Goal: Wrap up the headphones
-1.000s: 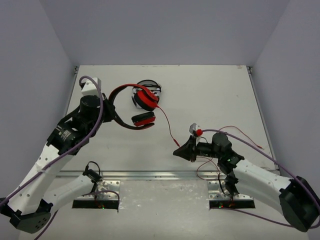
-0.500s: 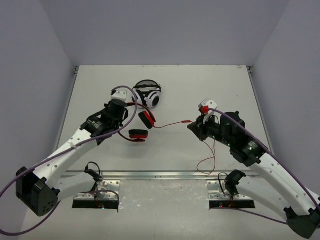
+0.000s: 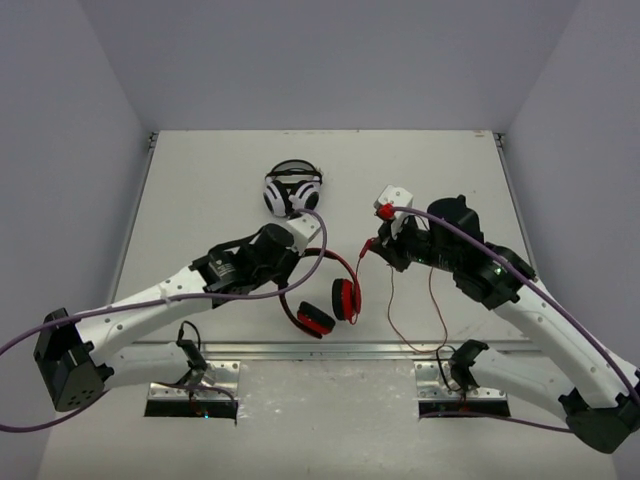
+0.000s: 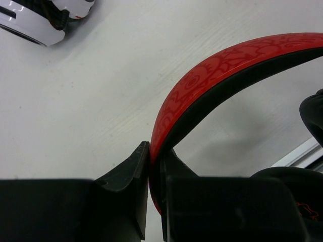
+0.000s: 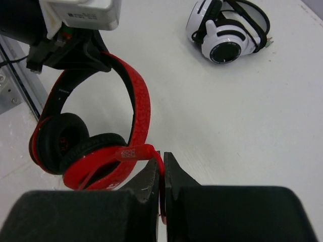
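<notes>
Nearer now: headphones (image 3: 346,297), patterned red arched band.

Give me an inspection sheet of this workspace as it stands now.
Surface: white table, no spills or marks seen.
Job's things: red headphones near the table's front edge, held by the headband. Their red cable is loose, not wrapped.
Clutter: white-and-black headphones lying at the far middle, apart from both arms.
Grippers: left pincer shut on the headband. Right pincer shut on the red cable close to an ear cup.
Cables: the red cable hangs in a long loop below the right pincer. Purple cables run along both arms.
Surroundings: plain grey walls on three sides, metal rail along the near edge.
</notes>
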